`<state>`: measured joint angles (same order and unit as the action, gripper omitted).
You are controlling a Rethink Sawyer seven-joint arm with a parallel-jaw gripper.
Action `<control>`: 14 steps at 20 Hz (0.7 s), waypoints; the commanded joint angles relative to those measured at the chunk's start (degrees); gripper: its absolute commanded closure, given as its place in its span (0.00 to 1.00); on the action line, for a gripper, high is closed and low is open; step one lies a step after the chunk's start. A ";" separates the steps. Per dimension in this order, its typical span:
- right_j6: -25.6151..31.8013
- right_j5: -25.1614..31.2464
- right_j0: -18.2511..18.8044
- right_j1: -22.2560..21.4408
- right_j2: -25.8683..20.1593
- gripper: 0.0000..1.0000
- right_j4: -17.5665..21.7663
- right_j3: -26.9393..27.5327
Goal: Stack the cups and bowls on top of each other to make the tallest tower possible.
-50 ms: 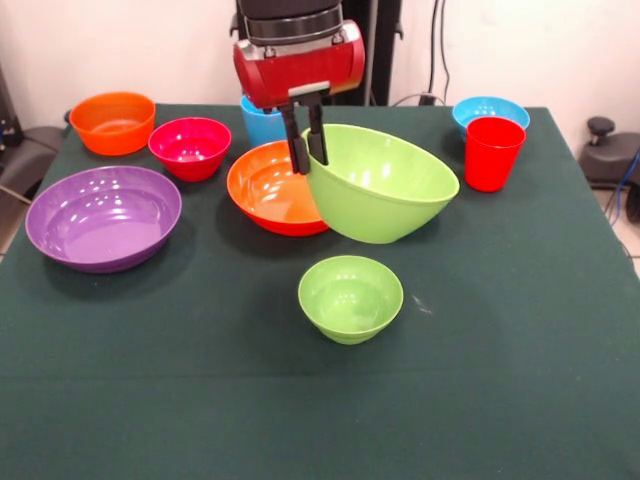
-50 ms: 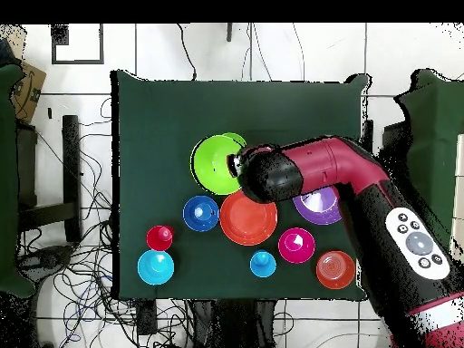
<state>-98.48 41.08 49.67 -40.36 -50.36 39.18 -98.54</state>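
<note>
A red and black arm (image 2: 362, 195) reaches across the dark green worktop (image 2: 154, 118) to a large lime green bowl (image 2: 216, 163). Just beside that bowl sits a large orange bowl (image 2: 248, 217), with a dark blue bowl (image 2: 200, 213) at its left. The purple bowl (image 2: 319, 207) is partly hidden under the arm. Along the near edge stand a red cup (image 2: 159, 237), a light blue bowl (image 2: 155, 266), a light blue cup (image 2: 263, 264), a magenta bowl (image 2: 296, 245) and a small orange bowl (image 2: 335, 269).

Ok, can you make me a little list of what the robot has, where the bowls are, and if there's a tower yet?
gripper: shut on the large lime green bowl rim
held bowl: lifted, tilted
below it: small lime green bowl
beside it: large orange bowl
large purple bowl: alone on the table
red cup: upright
tower: none yet
</note>
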 commanded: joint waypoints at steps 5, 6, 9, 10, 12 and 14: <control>17.86 1.01 -0.01 3.91 -1.68 1.00 4.83 3.18; 17.99 0.66 0.26 3.94 -1.88 1.00 4.90 3.08; 18.48 0.47 0.51 4.15 -2.41 1.00 5.04 3.08; 18.80 0.73 0.58 4.10 -2.50 1.00 5.09 3.07; 18.94 1.01 0.60 4.05 -2.62 1.00 5.12 3.11; 18.72 0.64 0.41 4.09 -2.48 1.00 5.78 3.20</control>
<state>-98.48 41.09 50.19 -39.09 -51.54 39.88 -97.91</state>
